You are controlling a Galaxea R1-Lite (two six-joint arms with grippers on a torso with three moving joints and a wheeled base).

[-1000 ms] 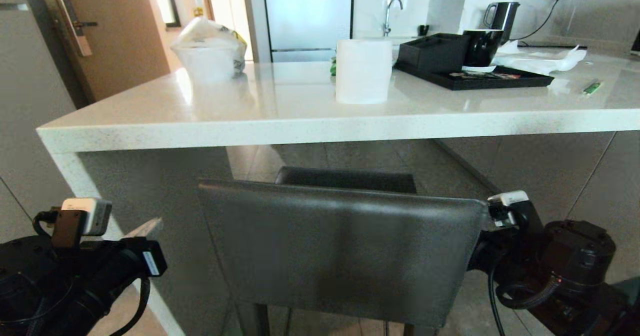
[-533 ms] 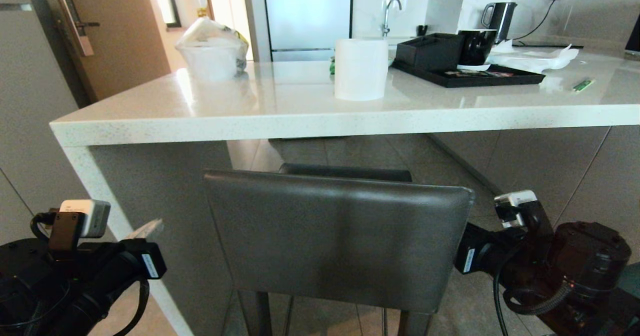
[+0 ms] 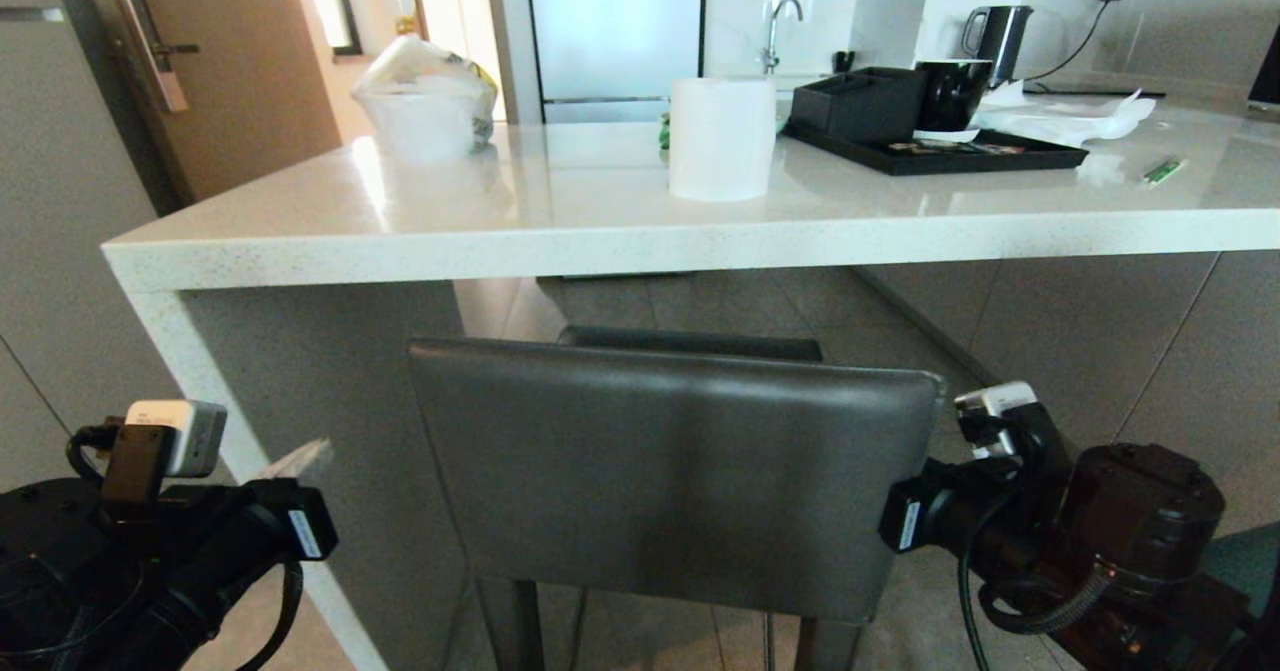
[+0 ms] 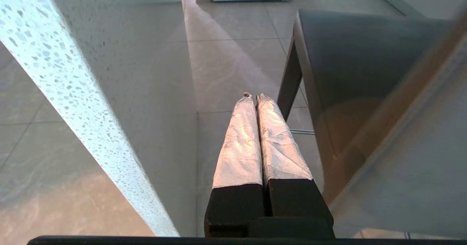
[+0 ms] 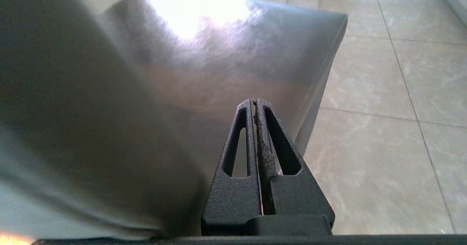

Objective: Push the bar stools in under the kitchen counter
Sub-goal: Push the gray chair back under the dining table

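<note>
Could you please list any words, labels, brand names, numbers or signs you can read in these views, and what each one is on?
No text here can be read.
White stickers on the left wrist housing: print too small to read.
White sticker on the right wrist housing: too small to read.
Black tray on the kitchen counter: coloured items, nothing legible.
Bagged white container: print too blurred to read.

right gripper (image 5: 255, 102): you brought it back in against the grey stool (image 3: 680, 471) back's right edge
view: camera shifted slightly
</note>
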